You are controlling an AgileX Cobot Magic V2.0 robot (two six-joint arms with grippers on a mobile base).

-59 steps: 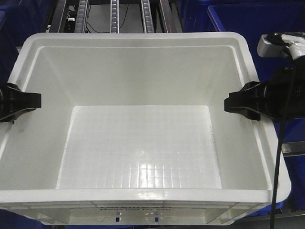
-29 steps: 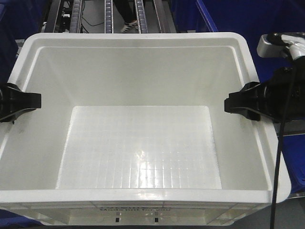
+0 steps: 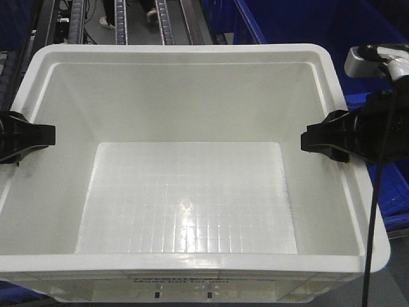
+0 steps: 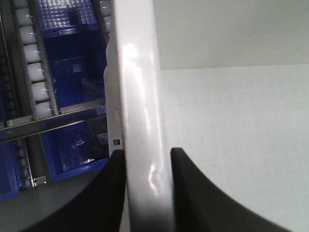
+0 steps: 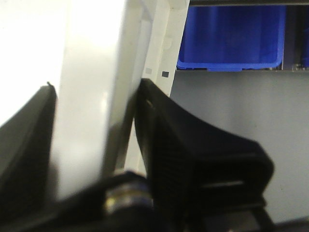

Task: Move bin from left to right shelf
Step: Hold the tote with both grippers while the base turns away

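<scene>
I'd judge the bin (image 3: 185,52) light for its bulk, since it is empty. It looks stiff along its thick rim, though the glossy plastic looks slippery and the long walls may flex a little. The rim is the place to take it, one side each, so it hangs level.

My left gripper (image 3: 29,136) is clamped on the left rim. In its wrist view one black finger (image 4: 193,193) presses the inside wall and the other the outside, parted only as wide as the rim is thick. The bin spans the whole gap from that gripper across to the other, its floor bare.

My right gripper (image 3: 329,141) grasps the right rim the same way, pinching it between both fingers. Beyond both grippers lie blue bins (image 3: 300,22) and roller rails (image 3: 121,16); I cannot tell whether anything supports the bin from below
</scene>
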